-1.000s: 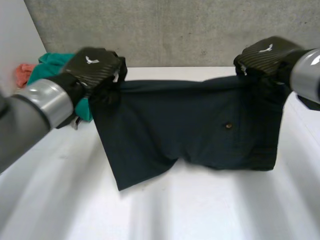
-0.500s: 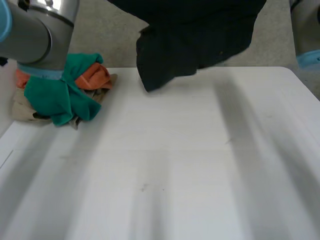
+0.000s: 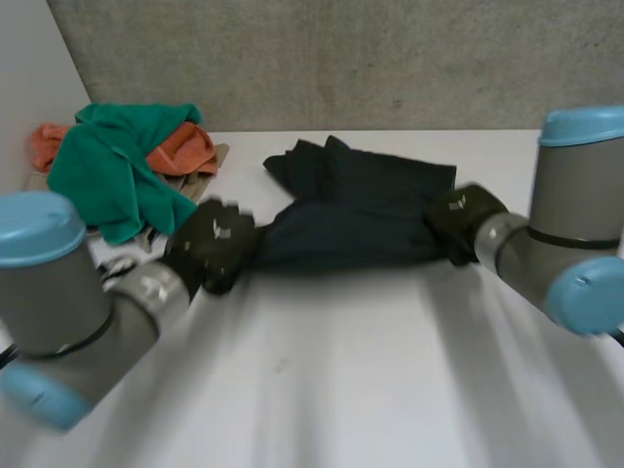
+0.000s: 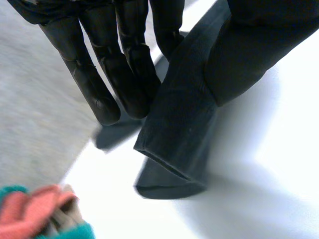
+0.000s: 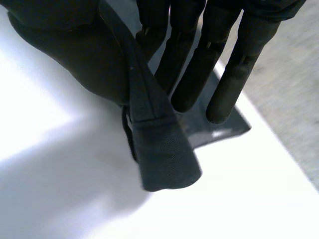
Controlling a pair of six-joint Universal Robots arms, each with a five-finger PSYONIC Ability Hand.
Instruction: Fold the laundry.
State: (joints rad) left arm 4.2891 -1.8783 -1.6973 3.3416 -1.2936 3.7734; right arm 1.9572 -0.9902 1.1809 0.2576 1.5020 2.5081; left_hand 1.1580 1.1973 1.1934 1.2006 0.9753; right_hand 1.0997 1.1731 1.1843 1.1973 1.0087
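Shorts [image 3: 361, 210], dark: far middle of table [image 3: 341, 390], being laid out, legs landing first, near waistband edge raised between the hands.

Left hand [image 3: 210, 244]: at left end of shorts, fingers straight, band corner hanging beside them clear of the table; judged pinched against the thumb.

Right hand [image 3: 460, 219]: at right end of shorts, fingers straight, band corner hanging likewise; judged pinched the same way.

Pile [image 3: 117, 166]: green, orange and beige cloths, far left, well apart from shorts, unfolded.

Progress, judged: early. Shorts not yet folded, laid flat or let go. Left to do: setting down, smoothing, folding, then the whole pile.
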